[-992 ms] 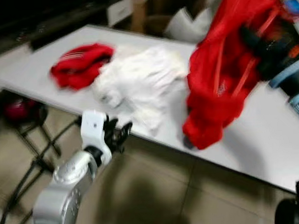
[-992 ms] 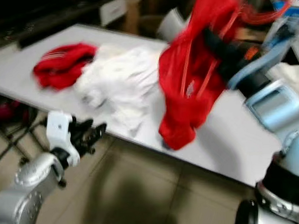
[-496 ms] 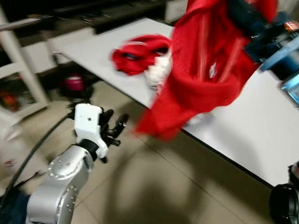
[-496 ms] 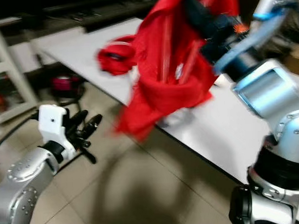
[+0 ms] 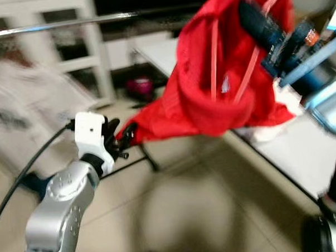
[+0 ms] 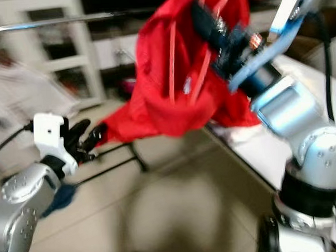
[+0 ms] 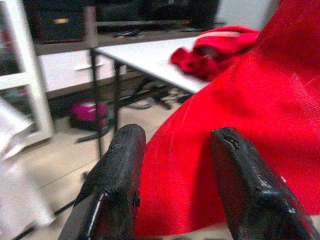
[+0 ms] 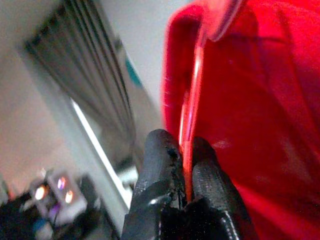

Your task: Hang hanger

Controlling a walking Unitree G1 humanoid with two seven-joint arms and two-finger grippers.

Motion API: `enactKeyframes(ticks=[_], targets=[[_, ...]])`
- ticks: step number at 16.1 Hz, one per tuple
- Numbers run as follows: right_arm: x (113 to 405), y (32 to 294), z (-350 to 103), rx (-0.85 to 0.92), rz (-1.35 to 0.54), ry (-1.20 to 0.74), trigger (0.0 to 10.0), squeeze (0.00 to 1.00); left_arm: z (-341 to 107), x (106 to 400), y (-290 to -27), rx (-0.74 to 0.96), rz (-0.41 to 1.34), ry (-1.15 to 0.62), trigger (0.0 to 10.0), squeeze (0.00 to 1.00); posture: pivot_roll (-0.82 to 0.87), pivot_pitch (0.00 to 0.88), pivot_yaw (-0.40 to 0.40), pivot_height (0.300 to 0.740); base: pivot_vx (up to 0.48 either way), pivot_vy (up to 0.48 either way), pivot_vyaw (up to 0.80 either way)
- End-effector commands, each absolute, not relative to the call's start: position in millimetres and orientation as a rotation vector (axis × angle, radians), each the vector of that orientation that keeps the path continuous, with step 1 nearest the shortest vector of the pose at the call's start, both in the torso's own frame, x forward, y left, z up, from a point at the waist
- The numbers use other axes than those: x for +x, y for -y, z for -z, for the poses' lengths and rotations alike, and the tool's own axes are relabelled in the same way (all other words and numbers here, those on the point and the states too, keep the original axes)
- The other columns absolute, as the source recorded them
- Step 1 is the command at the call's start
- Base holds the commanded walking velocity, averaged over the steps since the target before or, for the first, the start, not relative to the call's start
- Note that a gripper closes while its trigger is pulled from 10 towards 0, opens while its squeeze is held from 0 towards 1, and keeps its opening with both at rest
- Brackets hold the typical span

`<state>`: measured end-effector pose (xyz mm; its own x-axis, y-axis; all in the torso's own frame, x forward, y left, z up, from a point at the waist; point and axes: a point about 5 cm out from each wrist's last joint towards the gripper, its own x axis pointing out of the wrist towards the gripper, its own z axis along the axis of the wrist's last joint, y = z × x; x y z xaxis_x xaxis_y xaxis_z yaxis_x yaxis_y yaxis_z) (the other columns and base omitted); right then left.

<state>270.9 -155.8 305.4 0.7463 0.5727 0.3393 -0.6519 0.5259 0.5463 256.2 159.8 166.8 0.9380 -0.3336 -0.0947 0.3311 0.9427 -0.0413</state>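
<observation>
Since the earlier frames the camera has swung leftward, and a clothes rail (image 5: 85,21) has come into view at 11 o'clock; the red garment (image 5: 222,84) on its red hanger (image 8: 192,107) is held aloft at 1 o'clock, the right end effector (image 8: 182,165) clamped on the hanger's thin rod; the left end effector (image 7: 172,170), fingers spread apart, is held at 9 o'clock against the garment's lower hem; the white tabletop (image 7: 145,55) carries another red garment (image 7: 215,47).
</observation>
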Motion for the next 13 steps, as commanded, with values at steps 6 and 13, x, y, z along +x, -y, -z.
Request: enactKeyframes(ticks=[6,13], targets=[[283,143,-211,0.351,-0.573,-0.181,10.0,0.0,-160,253,-164,-0.008,0.303,-0.138,10.0,0.0,-0.07,0.0,-0.062,0.74,0.0,0.0,0.79],[266,142,-126,0.218,-0.465,-0.342,10.0,0.0,-134,244,-165,0.074,0.274,-0.216,10.0,0.0,-0.06,0.0,-0.067,0.74,0.0,0.0,0.79]])
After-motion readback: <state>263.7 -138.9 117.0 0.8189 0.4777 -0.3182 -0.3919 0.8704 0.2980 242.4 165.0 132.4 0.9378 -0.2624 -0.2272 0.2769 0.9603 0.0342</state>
